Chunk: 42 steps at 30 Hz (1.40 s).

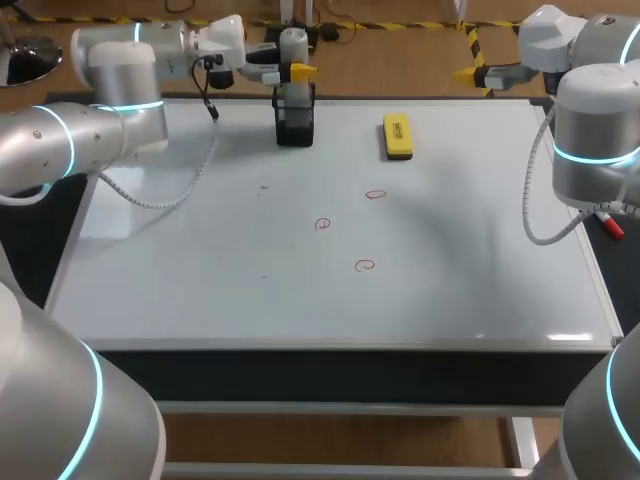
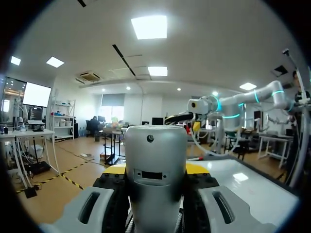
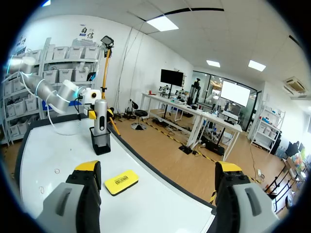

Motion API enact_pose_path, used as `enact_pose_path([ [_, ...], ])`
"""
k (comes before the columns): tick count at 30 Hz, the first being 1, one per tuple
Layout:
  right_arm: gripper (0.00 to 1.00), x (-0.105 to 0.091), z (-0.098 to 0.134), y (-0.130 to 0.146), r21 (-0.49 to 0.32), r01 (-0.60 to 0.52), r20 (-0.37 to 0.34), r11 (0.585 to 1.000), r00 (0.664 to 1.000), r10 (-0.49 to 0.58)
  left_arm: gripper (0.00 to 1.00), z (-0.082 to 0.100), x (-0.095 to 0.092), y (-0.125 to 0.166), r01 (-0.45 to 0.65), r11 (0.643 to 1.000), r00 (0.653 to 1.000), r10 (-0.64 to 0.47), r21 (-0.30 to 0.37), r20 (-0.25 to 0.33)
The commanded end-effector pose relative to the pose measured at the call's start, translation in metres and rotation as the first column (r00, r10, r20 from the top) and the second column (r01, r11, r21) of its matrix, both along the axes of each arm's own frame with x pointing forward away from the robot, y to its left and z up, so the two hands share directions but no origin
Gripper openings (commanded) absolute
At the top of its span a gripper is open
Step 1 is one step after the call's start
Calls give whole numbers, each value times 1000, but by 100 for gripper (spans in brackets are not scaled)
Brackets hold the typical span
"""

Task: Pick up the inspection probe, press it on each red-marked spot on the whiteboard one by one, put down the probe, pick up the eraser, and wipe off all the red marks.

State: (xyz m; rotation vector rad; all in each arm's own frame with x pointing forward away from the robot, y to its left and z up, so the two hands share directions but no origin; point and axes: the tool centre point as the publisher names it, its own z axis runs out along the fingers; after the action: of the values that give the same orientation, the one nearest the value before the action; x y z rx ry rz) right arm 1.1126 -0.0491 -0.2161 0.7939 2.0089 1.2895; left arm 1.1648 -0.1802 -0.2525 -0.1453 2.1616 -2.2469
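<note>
L gripper (image 2: 156, 171): fingers pressed vs both sides of the probe (image 2: 155, 145), pinching it. Probe upright, lower end in black holder (image 1: 294, 125) right under the hand, at far edge of whiteboard (image 1: 180, 290). Farther out from that hand: yellow eraser (image 1: 397, 136) flat on board, then 3 red marks (image 1: 364, 265) mid-board. R gripper (image 3: 158, 169): fingers spread wide, eraser just ahead, holder w/ probe beyond it.

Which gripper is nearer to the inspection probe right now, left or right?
Left. The left gripper is right at the probe, standing in its black holder at the whiteboard's far edge. The right gripper hangs open near the far right corner, beyond the yellow eraser.
</note>
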Motion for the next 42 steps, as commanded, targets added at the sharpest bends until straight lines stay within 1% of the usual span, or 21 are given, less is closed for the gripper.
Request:
enact_pose_path([
  [1, 100, 1, 0, 0, -1, -1, -1, 1000, 1000, 1, 0, 14, -8, 1, -21, 1000, 1000, 21, 12, 8],
  [4, 100, 1, 0, 0, -1, -1, -1, 1000, 1000, 1, 0, 24, -10, 4, -25, 1000, 1000, 24, 14, 18],
  [7, 100, 1, 0, 0, -1, -1, -1, 1000, 1000, 1, 0, 33, -10, 6, -35, 999, 999, 34, 29, 13],
  [14, 100, 1, 0, 0, -1, -1, -1, 1000, 1000, 1, 0, 46, -11, 10, -37, 999, 999, 37, 32, 0],
  [17, 100, 1, 0, 0, -1, -1, -1, 1000, 1000, 1, 0, 54, -14, 9, -35, 999, 999, 35, 24, 7],
  [18, 100, 1, 0, 0, -1, -1, -1, 1000, 1000, 1, 0, 57, -14, 9, -31, 999, 999, 30, 13, 21],
  [20, 100, 1, 0, 0, -1, -1, -1, 1000, 1000, 1, 0, 62, -15, 9, -32, 999, 999, 31, 12, 21],
  [21, 100, 1, 0, 0, -1, -1, -1, 1000, 1000, 1, 0, 65, -16, 9, -31, 1000, 999, 31, 6, 32],
  [24, 100, 1, 0, 0, -1, -1, -1, 1000, 1000, 1, 0, 72, -17, 11, -29, 1000, 999, 29, -4, 38],
  [25, 100, 1, 0, 0, -1, -1, -1, 1000, 1000, 1, 0, 74, -18, 12, -27, 999, 999, 28, -18, 33],
  [28, 100, 1, 0, 0, -1, -1, -1, 1000, 1000, 1, 0, 82, -19, 15, -29, 999, 999, 29, -16, 34],
  [30, 100, 1, 0, 0, -1, -1, -1, 1000, 1000, 1, 0, 87, -20, 19, -41, 999, 998, 42, -22, 38],
  [31, 100, 1, 0, 0, -1, -1, -1, 1000, 1000, 1, 0, 89, -21, 22, -49, 999, 999, 49, -19, 22],
  [33, 100, 1, 0, 0, -1, -1, -1, 1000, 1000, 1, 0, 92, -24, 28, -62, 998, 998, 63, -33, 30],
  [35, 100, 1, 0, 0, -1, -1, -1, 1000, 1000, 1, 0, 93, -27, 34, -69, 997, 997, 70, -16, 43],
  [37, 100, 1, 0, 0, -1, -1, -1, 1000, 1000, 1, 0, 94, -31, 42, -85, 996, 995, 86, -24, 45],
  [42, 100, 1, 0, 0, -1, -1, -1, 1000, 1000, 1, 0, 93, -44, 63, -142, 990, 989, 143, -13, 47],
])
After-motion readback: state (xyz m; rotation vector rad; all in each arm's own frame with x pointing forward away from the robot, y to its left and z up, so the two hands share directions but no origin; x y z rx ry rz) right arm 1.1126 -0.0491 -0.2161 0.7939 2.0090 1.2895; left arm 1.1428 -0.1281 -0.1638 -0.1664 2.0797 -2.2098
